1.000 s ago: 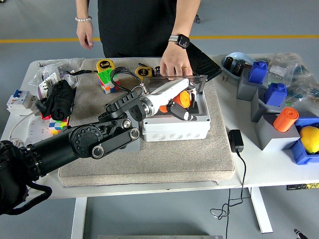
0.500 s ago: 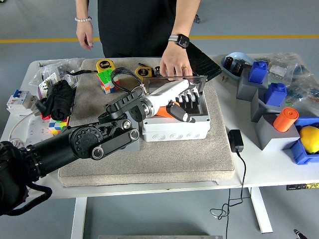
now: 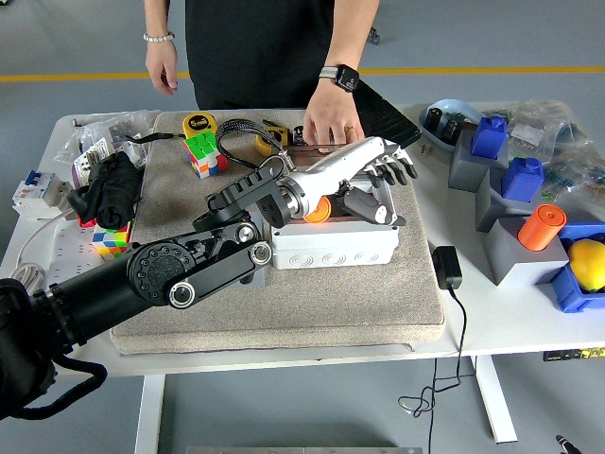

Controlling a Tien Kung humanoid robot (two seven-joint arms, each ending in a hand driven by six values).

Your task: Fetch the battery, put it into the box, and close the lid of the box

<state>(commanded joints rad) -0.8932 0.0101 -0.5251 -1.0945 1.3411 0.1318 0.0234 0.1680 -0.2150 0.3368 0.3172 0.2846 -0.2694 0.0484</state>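
a white table stands on a grey floor with a yellow line running across the top of the view, and a beige mat covers the table's middle. on the mat sits the white box, its long side running left to right and its clear lid raised at the far edge. the left hand hovers above the open box with its fingers spread and relaxed, gripping nothing. the orange battery lies inside the box at its left end, mostly hidden under the wrist, so its axis cannot be told. a person's hand rests on the lid's far edge. a rubik's cube and a yellow tape measure lie beyond the arm.
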